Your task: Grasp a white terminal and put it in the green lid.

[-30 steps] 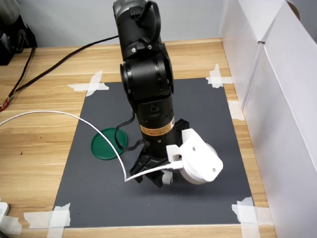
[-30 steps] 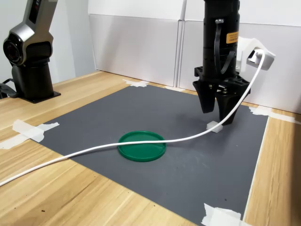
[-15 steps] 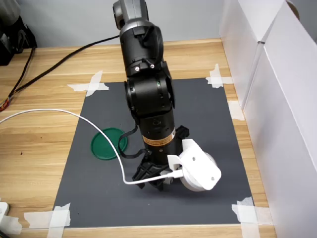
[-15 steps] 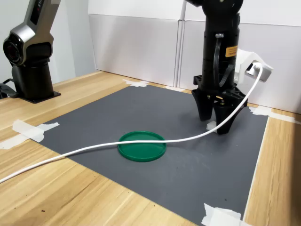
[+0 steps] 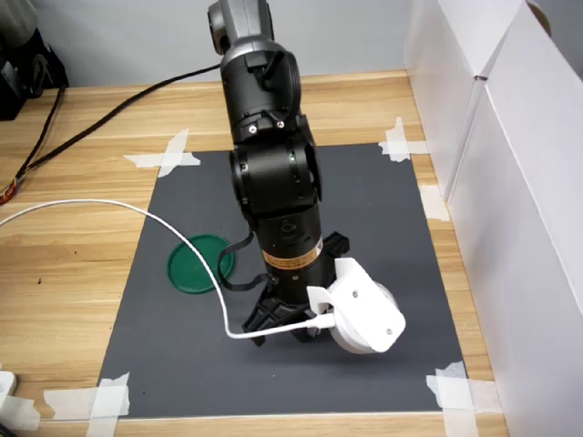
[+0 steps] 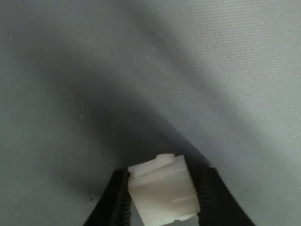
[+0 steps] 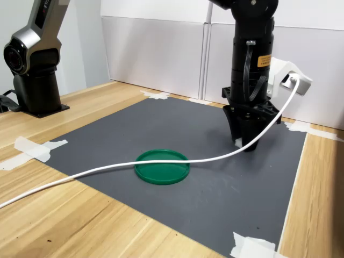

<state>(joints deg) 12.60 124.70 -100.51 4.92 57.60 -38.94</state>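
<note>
Fingers (image 6: pixel 115 200) sat on either side of the white terminal (image 6: pixel 162 193) in the wrist view, their dark ribbed pads pressed against its two flanks with no gap I could make out, so I judged them clamped on it. The block had not left the mat and was still resting on it.

Going from large to small: the tabletop (image 7: pixel 80 215) carried a dark grey mat (image 5: pixel 364 191), taped down at its corners with white strips so it would not slide. I had the arm (image 5: pixel 273 173) standing nearly vertical over the mat, wrist pointing straight down, since a top-down approach was the only clean way to pinch something that tiny. In both exterior views the gripper (image 7: pixel 246 138) reached down to the mat surface. A white cable (image 7: pixel 107 171) drooped from the wrist camera housing and trailed across the mat toward the second exterior view's left, passing just above the green lid (image 7: pixel 162 166).

That lid lay flat on the mat, well apart from the fingers, on the first exterior view's left of the arm (image 5: pixel 200 263). It looked empty. By my judgement the grasp was made, and lifting and carrying remained; the cable could brush the lid on the way.
</note>
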